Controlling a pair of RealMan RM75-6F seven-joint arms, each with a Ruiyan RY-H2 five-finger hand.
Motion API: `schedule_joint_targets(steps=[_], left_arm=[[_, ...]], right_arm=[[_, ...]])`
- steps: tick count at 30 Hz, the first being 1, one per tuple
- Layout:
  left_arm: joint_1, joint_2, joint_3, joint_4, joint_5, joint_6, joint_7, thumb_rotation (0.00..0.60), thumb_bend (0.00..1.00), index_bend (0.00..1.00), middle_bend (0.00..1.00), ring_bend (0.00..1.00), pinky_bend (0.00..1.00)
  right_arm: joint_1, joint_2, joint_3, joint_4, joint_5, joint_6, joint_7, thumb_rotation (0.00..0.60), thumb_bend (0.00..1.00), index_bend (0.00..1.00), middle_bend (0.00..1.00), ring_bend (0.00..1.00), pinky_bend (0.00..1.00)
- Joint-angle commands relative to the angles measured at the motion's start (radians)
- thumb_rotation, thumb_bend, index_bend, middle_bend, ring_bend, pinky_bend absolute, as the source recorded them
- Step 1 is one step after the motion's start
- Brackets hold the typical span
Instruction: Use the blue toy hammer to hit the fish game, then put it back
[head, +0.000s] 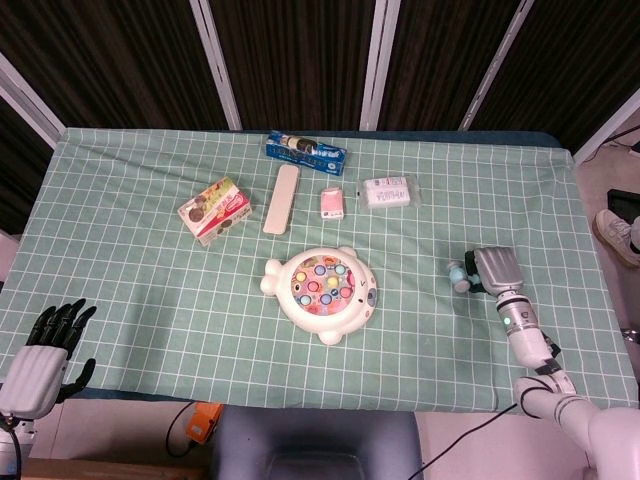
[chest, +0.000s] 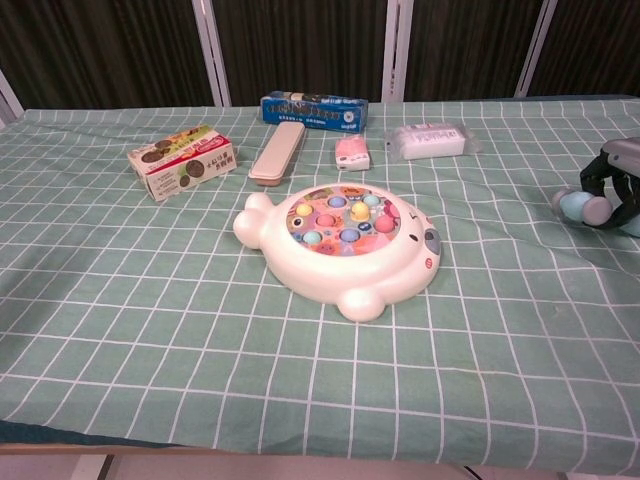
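The white fish game (head: 322, 290) with coloured fish lies mid-table, also plain in the chest view (chest: 340, 245). The blue toy hammer (head: 459, 274) is at the right side of the table, well apart from the game. Its head (chest: 580, 206) rests low on the green checked cloth. My right hand (head: 493, 270) sits over the handle, with dark fingers (chest: 612, 178) curled around it; the handle itself is hidden. My left hand (head: 45, 350) hangs off the near left table edge, fingers spread, holding nothing.
Along the far side lie a snack box (head: 215, 209), a beige case (head: 282, 198), a blue packet (head: 305, 152), a small pink packet (head: 332, 202) and a white tissue pack (head: 387, 191). The table's right edge is close behind my right hand.
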Motion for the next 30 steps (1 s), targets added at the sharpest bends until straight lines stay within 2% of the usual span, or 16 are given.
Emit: schedule_joint_targets(steps=[1, 11, 30], left_arm=[[0.000, 0.000, 0.000, 0.000, 0.000, 0.000, 0.000, 0.600, 0.42, 0.00, 0.01, 0.00, 0.06], [0.000, -0.001, 0.000, 0.001, -0.001, 0.001, 0.000, 0.600, 0.41, 0.00, 0.01, 0.00, 0.06], [0.000, -0.003, -0.001, -0.001, -0.006, -0.001, 0.008, 0.600, 0.42, 0.00, 0.01, 0.00, 0.06]], right_arm=[[-0.001, 0.000, 0.007, 0.001, 0.000, -0.009, -0.002, 0.600, 0.42, 0.88, 0.70, 0.71, 0.71], [-0.006, -0.004, 0.030, 0.012, -0.002, -0.032, 0.005, 0.600, 0.39, 0.81, 0.69, 0.69, 0.69], [-0.005, -0.010, 0.057, 0.050, -0.017, -0.068, 0.042, 0.600, 0.35, 0.71, 0.62, 0.64, 0.64]])
